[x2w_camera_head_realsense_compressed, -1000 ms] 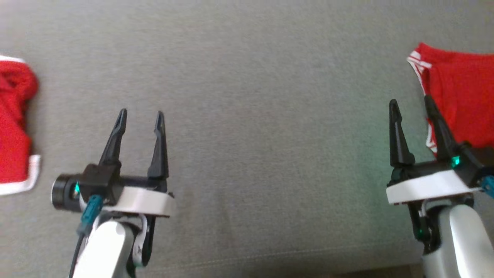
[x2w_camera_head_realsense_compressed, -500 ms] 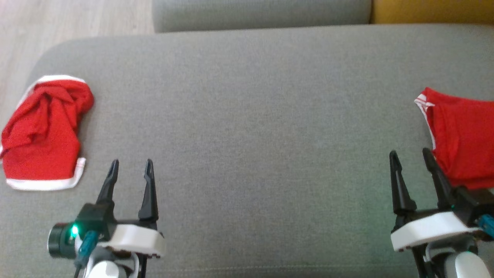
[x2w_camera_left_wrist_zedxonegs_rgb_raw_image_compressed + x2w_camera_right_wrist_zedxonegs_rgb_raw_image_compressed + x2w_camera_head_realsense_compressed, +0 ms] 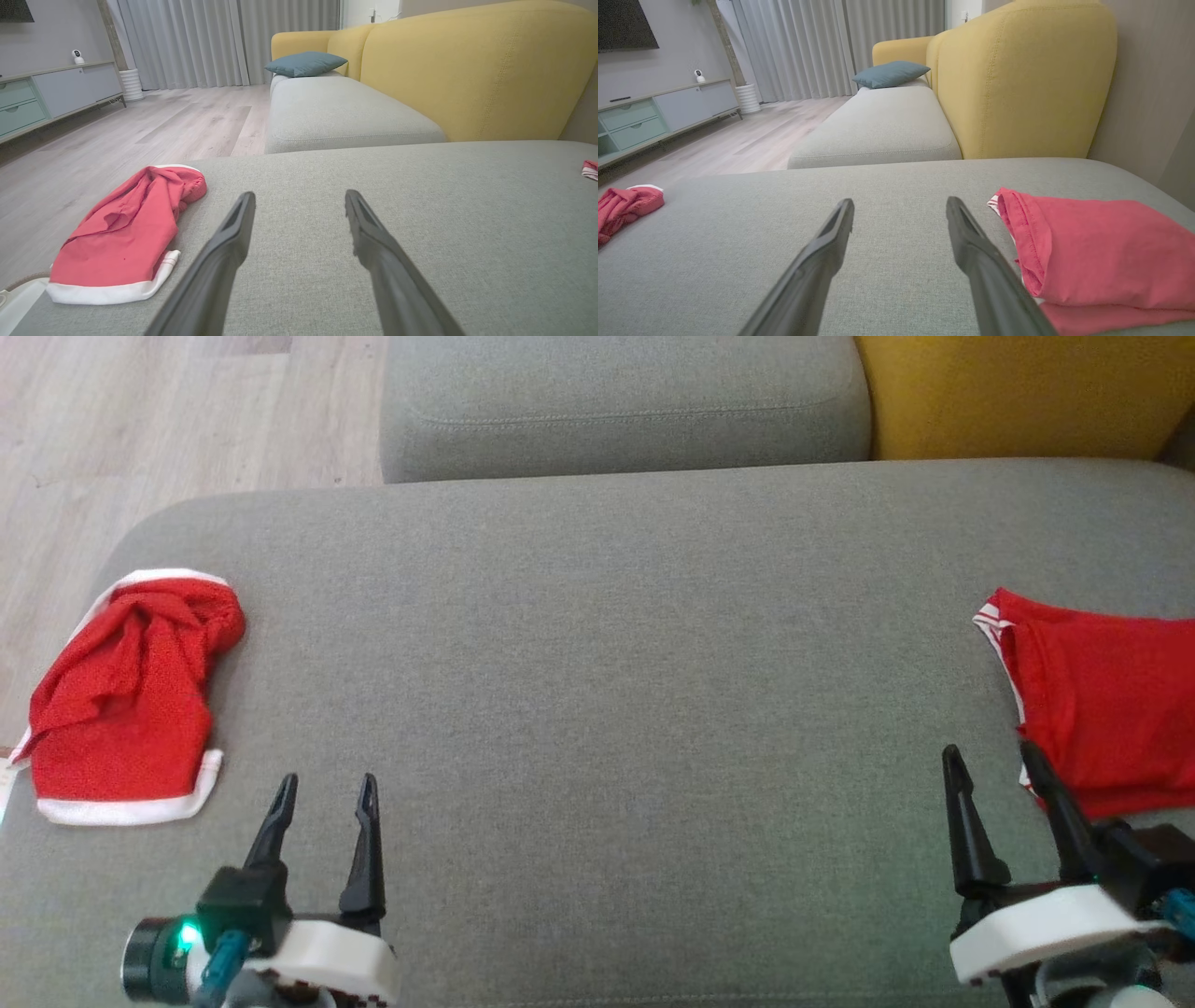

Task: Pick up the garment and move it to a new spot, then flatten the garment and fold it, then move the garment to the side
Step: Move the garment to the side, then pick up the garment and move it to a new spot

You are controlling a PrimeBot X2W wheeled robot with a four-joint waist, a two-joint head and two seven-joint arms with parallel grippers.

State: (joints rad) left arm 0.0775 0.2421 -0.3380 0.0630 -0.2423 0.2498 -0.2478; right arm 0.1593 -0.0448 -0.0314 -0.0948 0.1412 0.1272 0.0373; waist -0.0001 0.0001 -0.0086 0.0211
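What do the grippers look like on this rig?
Left gripper and right gripper alike: two long tapering black fingers, black base, white wrist collar, teal cable plug. The left also carries a black side cylinder with a green light.

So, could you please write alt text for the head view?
The open left gripper and open right gripper hover over a grey fabric cushion. A crumpled red garment with white trim lies at its left, a folded red garment at its right.

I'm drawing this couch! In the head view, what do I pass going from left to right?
Crumpled garment → left tool → folded garment.
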